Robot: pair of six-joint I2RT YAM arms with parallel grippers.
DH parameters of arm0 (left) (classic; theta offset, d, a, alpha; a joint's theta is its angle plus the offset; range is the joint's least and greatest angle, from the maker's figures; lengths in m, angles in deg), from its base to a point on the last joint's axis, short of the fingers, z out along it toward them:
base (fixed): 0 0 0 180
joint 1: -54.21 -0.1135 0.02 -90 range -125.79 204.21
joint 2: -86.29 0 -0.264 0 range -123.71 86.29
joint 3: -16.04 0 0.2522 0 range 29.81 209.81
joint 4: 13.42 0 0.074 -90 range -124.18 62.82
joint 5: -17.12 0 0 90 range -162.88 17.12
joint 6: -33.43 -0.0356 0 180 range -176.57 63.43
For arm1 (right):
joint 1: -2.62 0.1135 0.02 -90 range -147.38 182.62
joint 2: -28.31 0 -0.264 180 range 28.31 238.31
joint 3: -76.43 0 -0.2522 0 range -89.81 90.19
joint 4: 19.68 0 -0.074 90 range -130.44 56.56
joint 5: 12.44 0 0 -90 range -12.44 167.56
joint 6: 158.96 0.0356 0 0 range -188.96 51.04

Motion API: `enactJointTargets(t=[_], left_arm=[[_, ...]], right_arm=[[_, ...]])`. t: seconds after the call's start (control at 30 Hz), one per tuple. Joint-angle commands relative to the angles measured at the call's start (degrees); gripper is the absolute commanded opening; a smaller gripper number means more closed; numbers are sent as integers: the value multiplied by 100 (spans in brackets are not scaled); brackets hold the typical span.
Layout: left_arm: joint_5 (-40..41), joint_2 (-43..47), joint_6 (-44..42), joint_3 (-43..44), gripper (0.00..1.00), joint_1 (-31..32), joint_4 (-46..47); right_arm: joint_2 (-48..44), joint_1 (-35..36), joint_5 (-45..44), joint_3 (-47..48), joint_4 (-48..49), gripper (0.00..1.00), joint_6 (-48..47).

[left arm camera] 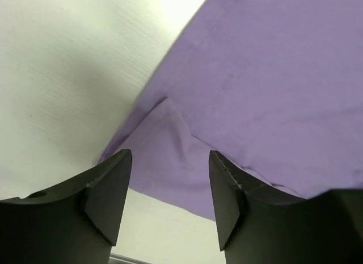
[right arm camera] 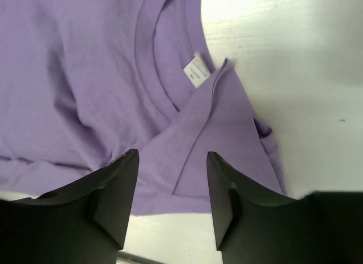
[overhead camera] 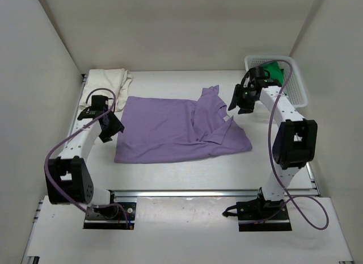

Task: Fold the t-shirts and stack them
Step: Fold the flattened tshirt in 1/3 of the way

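Lavender t-shirt [overhead camera: 170, 130] lies mid-worktop [overhead camera: 187, 173], right side flopped over. My left hand [overhead camera: 113, 128] hangs released at its left edge, and my right hand [overhead camera: 241, 104] released by its collar. Beyond it there's the cream t-shirt [overhead camera: 110, 79] far-left and the green t-shirt [overhead camera: 275, 68] in the basket [overhead camera: 300, 93] far-right.

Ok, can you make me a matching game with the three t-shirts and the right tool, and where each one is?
Things:
1. purple t-shirt
2. cream t-shirt
3. green t-shirt
4. right tool

Places:
A. inside the white basket
B. open, hovering over purple cloth
C. spread across the middle of the table
D. at the table's far left corner

Pairs: 1-C, 2-D, 3-A, 4-B.
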Motion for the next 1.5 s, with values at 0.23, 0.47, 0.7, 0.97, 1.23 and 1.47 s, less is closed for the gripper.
enactJointTargets(t=[0.23,0.47,0.7,0.97,1.23,1.47], left_arm=[[-354,1627,330,-1369,34,323,-349],[-539,1707,874,-2327,40,-81,-105],[-618,1399,962,-2380,47,-310,291],[-565,1276,910,-2723,46,-573,503],[-723,1083,1147,-2925,34,-661,1003],[-715,916,1147,-2724,1,-582,1250]], right_arm=[[-3617,-695,382,-3319,648,43,97],[-4457,-1616,730,-5380,1280,35,554],[-3640,-2471,1208,-5697,2282,40,668],[-2831,-2321,1269,-5855,3443,42,1275],[-2137,-2278,1243,-5627,3884,35,1696],[-2433,-2338,1330,-5696,3673,0,1793]])
